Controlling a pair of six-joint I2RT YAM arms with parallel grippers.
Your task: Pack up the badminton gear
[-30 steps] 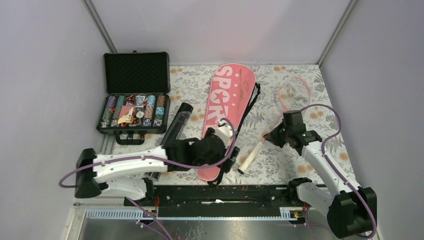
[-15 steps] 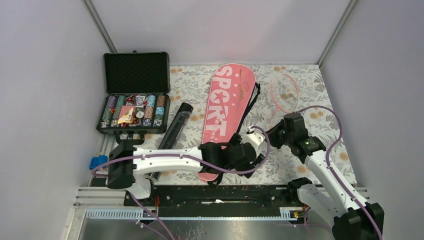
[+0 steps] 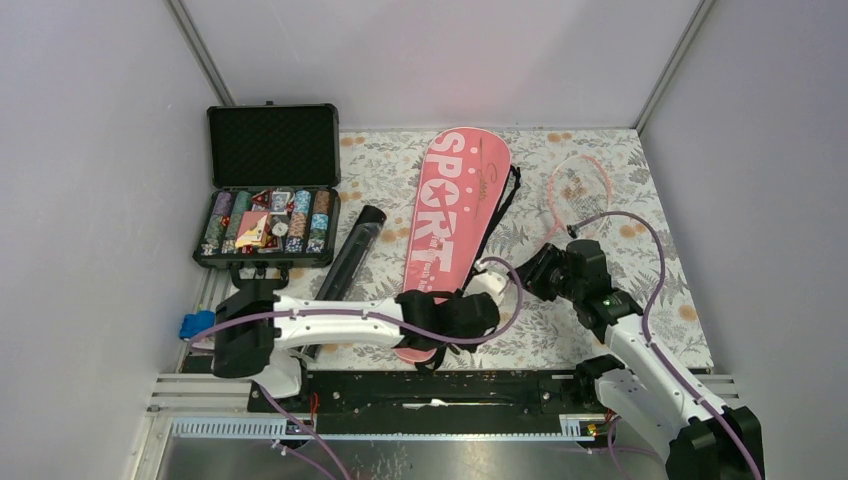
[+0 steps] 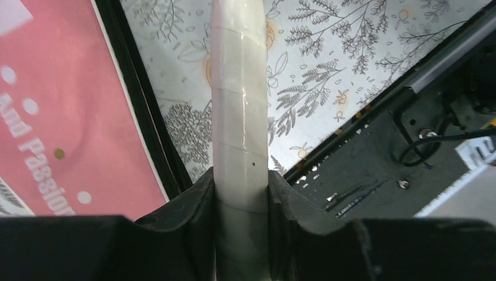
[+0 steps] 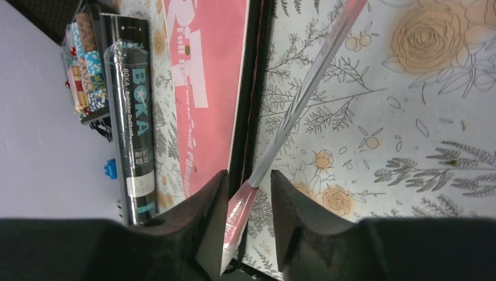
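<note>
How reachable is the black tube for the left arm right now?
Probably not yet: the left gripper is shut on the racket handle, out past the pink bag. The tube lies free left of the bag, so it should be reachable once the racket is released.

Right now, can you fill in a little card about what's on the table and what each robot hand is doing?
Left gripper: closed on the white handle of the pink racket
Right gripper: open, one finger on either side of the racket's thin shaft
Racket bag: pink, flat on the table, next to the racket
Black tube: lying left of the bag
Chip case: open, far left
Blue block: left edge, near the left arm's base
</note>
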